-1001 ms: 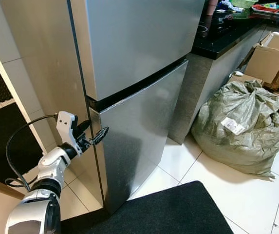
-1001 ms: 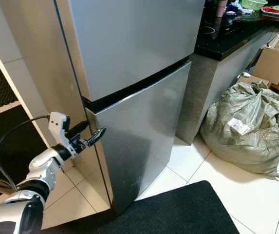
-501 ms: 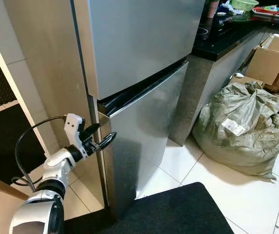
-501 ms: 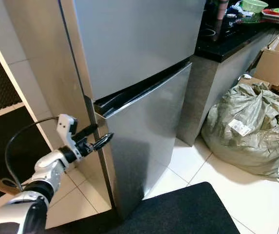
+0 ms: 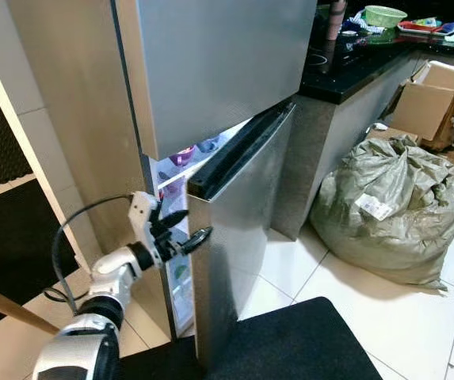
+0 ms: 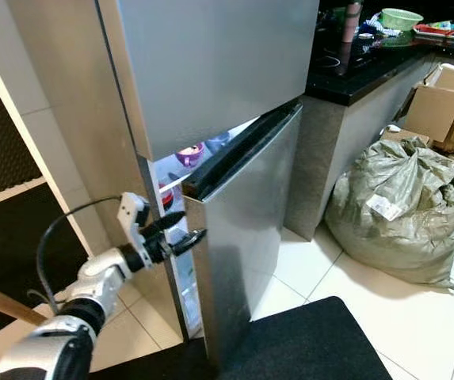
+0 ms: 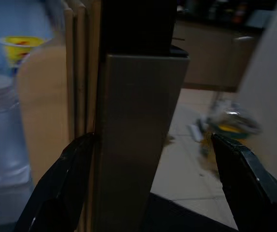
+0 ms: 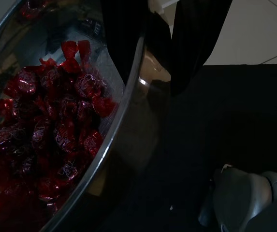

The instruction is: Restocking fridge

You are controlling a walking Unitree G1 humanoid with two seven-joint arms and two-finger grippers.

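Fridge (image 5: 211, 71) stands against the wall, steel-fronted, with its lower door (image 5: 242, 214) swung partway out so a lit gap shows along the hinge-free side. Through that gap, shelves hold a purple bowl (image 6: 188, 153) and other items too small to make out. The left gripper (image 5: 181, 229) is at the door's free edge, its two black fingers spread apart with the edge of the door between them; the wrist view shows one finger on each side of the steel edge, not clearly pressing it. To the right of the fridge runs a dark counter (image 5: 353, 67), and beside that a big grey-green sack (image 5: 389, 206) sits on the tiles, cardboard boxes (image 5: 436, 99) behind it. A black mat (image 5: 298, 340) lies in front of the fridge. The right gripper (image 8: 162, 46) is clamped on the rim of a metal bowl (image 8: 121, 121) filled with red-wrapped sweets (image 8: 51, 125).
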